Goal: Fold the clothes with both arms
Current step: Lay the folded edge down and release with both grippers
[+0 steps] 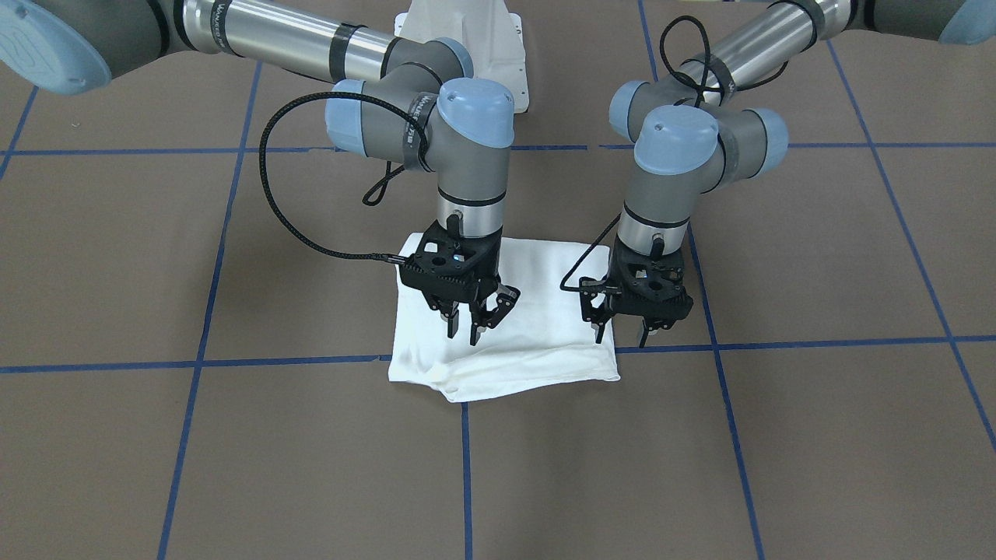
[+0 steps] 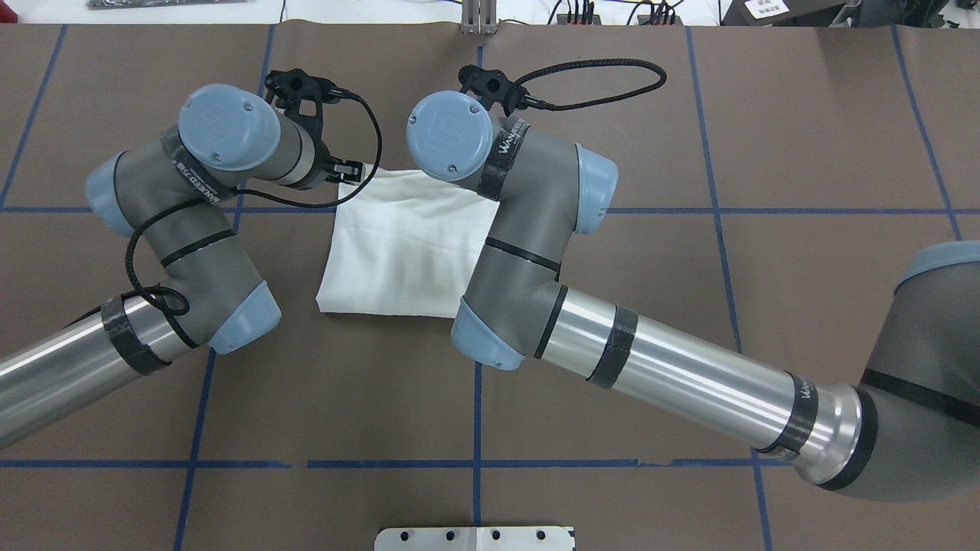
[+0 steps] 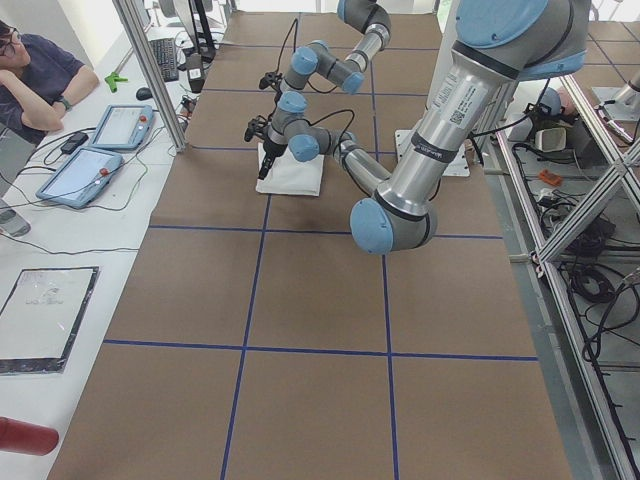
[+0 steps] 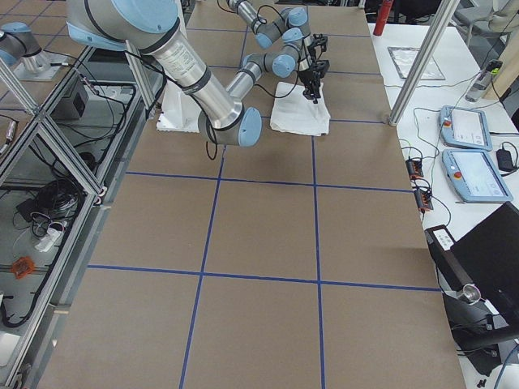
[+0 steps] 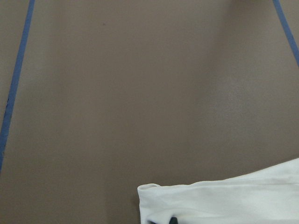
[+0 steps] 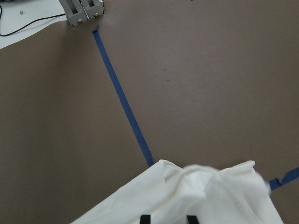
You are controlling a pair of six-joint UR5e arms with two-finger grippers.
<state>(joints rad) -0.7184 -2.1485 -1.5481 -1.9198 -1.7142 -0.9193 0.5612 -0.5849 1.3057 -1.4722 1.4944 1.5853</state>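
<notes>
The clothes are one white shirt (image 1: 529, 342), folded into a compact rectangle at the table's middle, also seen in the overhead view (image 2: 398, 252). My right gripper (image 1: 464, 334) hovers open just over the shirt's front left part in the front-facing view. Its two fingertips (image 6: 145, 219) stand apart above a bunched fold. My left gripper (image 1: 621, 336) is open at the shirt's right edge in that same view, one finger over the cloth and one beside it. In the left wrist view only the shirt's corner (image 5: 224, 200) and a dark fingertip (image 5: 174, 220) show.
Blue tape lines (image 1: 202, 311) grid the brown table. The white pedestal base (image 1: 467, 47) stands behind the shirt. A person (image 3: 40, 70), tablets (image 3: 95, 165) and a keyboard sit on the side bench. A metal post foot (image 6: 84, 9) stands at the far edge.
</notes>
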